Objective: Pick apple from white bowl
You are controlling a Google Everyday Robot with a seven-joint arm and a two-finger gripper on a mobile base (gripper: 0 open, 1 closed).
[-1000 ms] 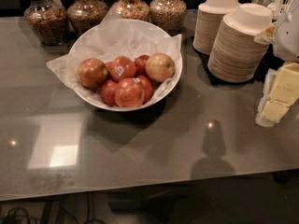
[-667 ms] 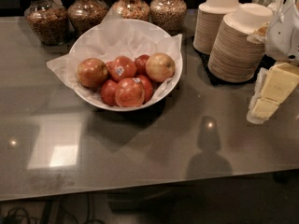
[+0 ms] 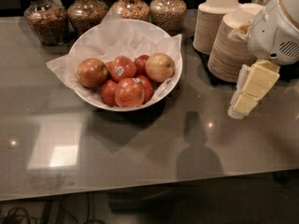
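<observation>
The white bowl (image 3: 100, 103), wide and lined with crumpled white paper, stands on the grey table at the back left of centre. It holds several apples. The apple (image 3: 160, 67), pale yellowish-golden with a light blush and no sticker, lies at the bowl's right side on top of the pile. Deeper red apples with white stickers (image 3: 123, 68) lie in the middle, and an orange-red apple (image 3: 92, 72) lies at the left. My gripper (image 3: 250, 91), white with yellowish pads, hangs over the table to the right of the bowl, apart from it and empty.
Several glass jars (image 3: 46, 18) of grains stand along the back edge behind the bowl. Two stacks of small off-white paper bowls (image 3: 231, 45) stand at the back right, just behind my gripper. The table's front edge (image 3: 140, 190) runs across the bottom.
My gripper has moved left, further into view and closer to the bowl. The bowl and apples have not moved.
</observation>
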